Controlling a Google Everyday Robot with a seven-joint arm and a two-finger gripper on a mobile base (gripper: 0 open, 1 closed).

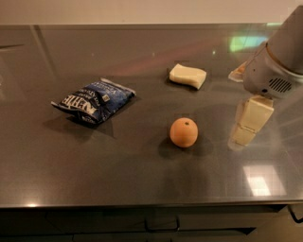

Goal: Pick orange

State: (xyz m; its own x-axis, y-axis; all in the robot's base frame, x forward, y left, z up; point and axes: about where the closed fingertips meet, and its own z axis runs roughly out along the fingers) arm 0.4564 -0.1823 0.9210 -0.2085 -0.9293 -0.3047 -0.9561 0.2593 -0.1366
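The orange (183, 132) sits at the front middle of the desk (118, 170), touching nothing. The desk is a broad, dark grey, glossy slab catching light patches, with a pale wall (142, 9) behind it and dark drawer fronts (165, 224) under its front edge. One tool (244, 134) hangs low at the right, near the orange but apart; it is spread fully open. One blue snack bag (92, 100) lies to the left, and one pale yellow block (188, 75) lies farther back.
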